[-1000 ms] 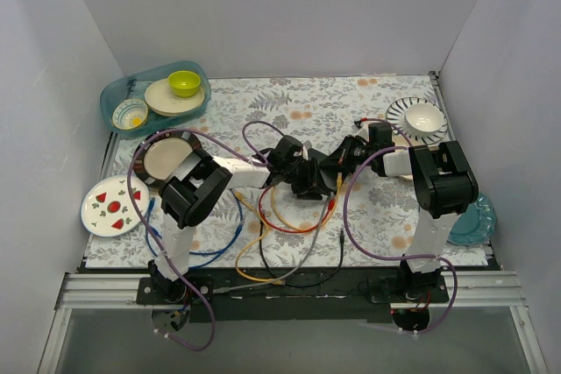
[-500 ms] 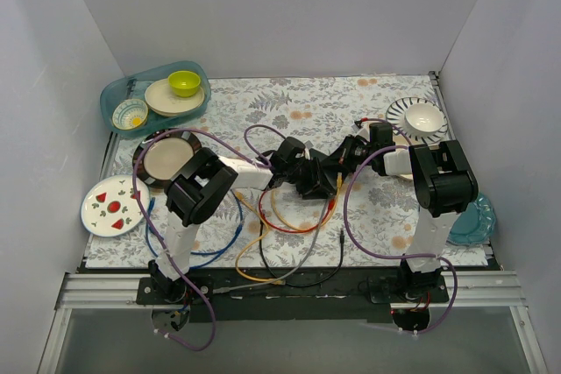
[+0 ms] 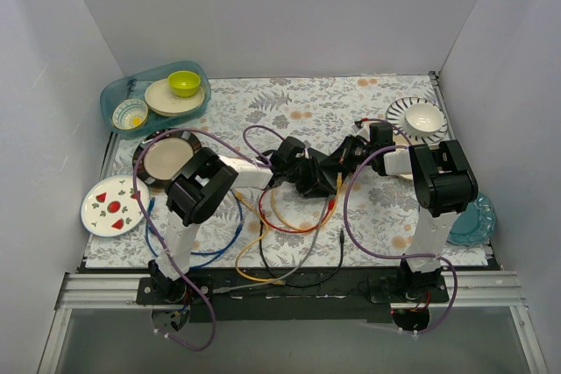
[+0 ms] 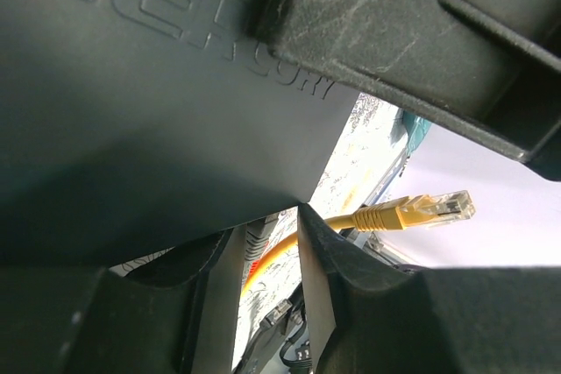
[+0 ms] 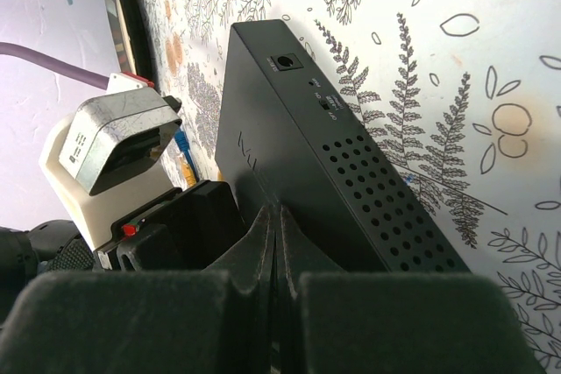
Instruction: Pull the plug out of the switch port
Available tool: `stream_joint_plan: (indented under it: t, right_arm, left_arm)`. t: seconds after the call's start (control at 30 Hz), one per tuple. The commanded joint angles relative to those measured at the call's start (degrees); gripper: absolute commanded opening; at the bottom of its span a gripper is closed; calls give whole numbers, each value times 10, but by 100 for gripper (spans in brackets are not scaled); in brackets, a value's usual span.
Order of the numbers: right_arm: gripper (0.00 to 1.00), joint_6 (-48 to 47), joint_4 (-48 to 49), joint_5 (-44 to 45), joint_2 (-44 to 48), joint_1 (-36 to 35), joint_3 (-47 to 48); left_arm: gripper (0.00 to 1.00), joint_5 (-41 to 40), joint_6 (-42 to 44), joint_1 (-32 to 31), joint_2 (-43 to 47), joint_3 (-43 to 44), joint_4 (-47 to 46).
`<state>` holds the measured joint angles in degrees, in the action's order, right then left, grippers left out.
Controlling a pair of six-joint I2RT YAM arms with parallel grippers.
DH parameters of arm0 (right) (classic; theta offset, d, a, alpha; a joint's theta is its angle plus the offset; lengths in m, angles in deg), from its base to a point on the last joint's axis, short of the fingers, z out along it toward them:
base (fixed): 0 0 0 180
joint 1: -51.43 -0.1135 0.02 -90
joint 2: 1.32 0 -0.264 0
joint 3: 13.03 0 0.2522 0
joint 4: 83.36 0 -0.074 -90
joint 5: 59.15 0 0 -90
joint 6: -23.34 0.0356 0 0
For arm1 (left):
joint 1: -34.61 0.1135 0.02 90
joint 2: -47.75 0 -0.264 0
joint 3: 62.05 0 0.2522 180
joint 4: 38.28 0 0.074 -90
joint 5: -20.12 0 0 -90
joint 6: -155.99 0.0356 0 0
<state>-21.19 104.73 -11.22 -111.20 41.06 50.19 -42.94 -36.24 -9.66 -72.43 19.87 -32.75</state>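
The switch (image 3: 308, 178) is a flat black box at the middle of the table, between both grippers. It fills the top of the left wrist view (image 4: 131, 85). The right wrist view shows its vented side (image 5: 351, 172). A yellow plug (image 4: 429, 209) hangs free in the air, out of any socket, and lies just right of the switch in the top view (image 3: 338, 181). My left gripper (image 4: 270, 225) is open against the switch edge (image 3: 294, 164); the yellow cable (image 4: 272, 260) crosses beyond its gap. My right gripper (image 5: 276, 212) is shut, its tips pressing on the switch top (image 3: 337, 162).
Red, yellow, blue, grey and black cables (image 3: 285, 234) loop over the near table. A teal bin of dishes (image 3: 114, 98) stands back left, with a brown plate (image 3: 166, 157) and a strawberry plate (image 3: 112, 206) left. A striped plate with bowl (image 3: 418, 116) and a teal plate (image 3: 478, 221) lie right.
The left arm's elbow has shifted right and the left gripper has edged closer to the switch. The right arm has not moved.
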Motion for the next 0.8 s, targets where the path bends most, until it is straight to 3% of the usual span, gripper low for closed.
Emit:
stream_joint_plan:
  t: [0.0,0.2,0.77]
  right_arm:
    - [1,-38,-78,91,-39,6,-19]
    - [1,-37,-77,91,-39,5,-19]
    - [1,-36,-78,93,-42,6,-14]
  left_arm:
    - [29,-8,6,7,-38,-21,33]
    - [30,0,12,4,-37,-44,15]
    - [8,-64,19,3,-63,8,130]
